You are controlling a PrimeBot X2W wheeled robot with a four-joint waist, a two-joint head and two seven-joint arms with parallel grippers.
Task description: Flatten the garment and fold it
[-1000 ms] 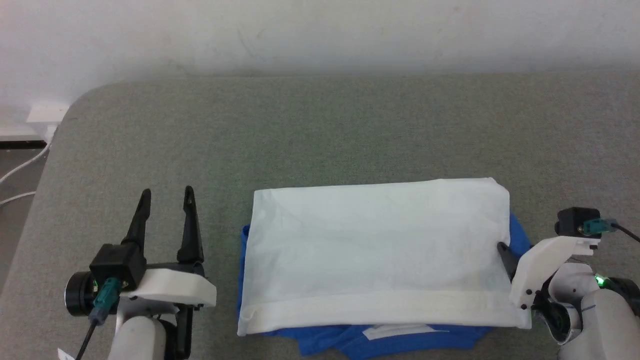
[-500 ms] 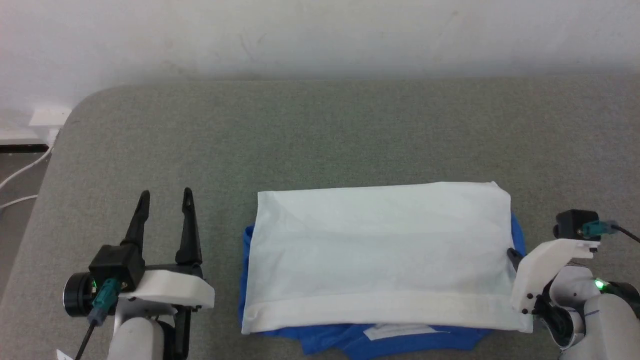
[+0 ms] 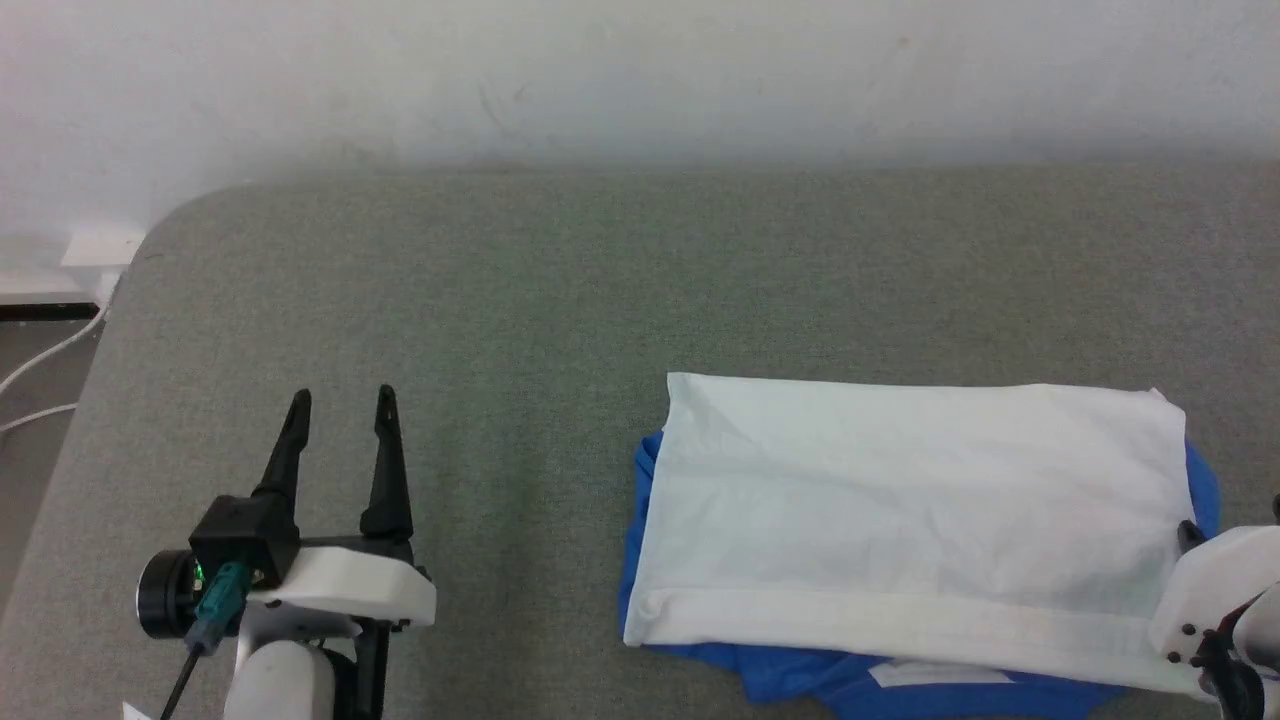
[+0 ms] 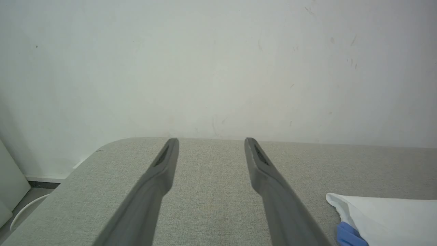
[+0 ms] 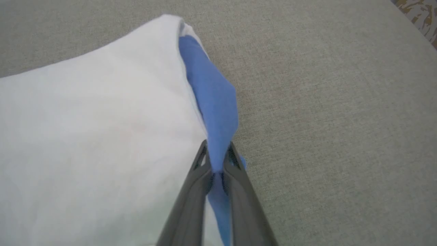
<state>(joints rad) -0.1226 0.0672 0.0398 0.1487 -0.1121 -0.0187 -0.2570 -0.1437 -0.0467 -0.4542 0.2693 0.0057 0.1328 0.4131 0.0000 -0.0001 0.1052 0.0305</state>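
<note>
head view, with both wrist views. we see a pale wall [image 3: 640, 70] across the top of the frame and, below it, a grey fabric-covered surface [image 3: 600, 280] with a rounded corner at the upper left, spreading to the bottom edge. the garment [image 3: 900, 500] lies flat on this surface in the lower right of the head view, folded into a wide white rectangle. its blue layer [image 3: 1203, 480] peeps out along the left, right and bottom sides. the left gripper [image 3: 342, 400] stands in the lower left, well apart from the garment, fingers pointing up the frame. in the left wrist view we note its jaws spread wide over bare grey fabric, with nothing between them. in the right wrist view the right gripper [image 5: 217, 147] rises from the bottom centre, its jaws drawn narrow and pinching the blue layer at the garment's edge. in the head view this gripper sits at the lower right corner. a small white label [image 3: 925, 675] lies on the blue cloth near the bottom edge. thin white cables [image 3: 45, 355] run at the far left.
</note>
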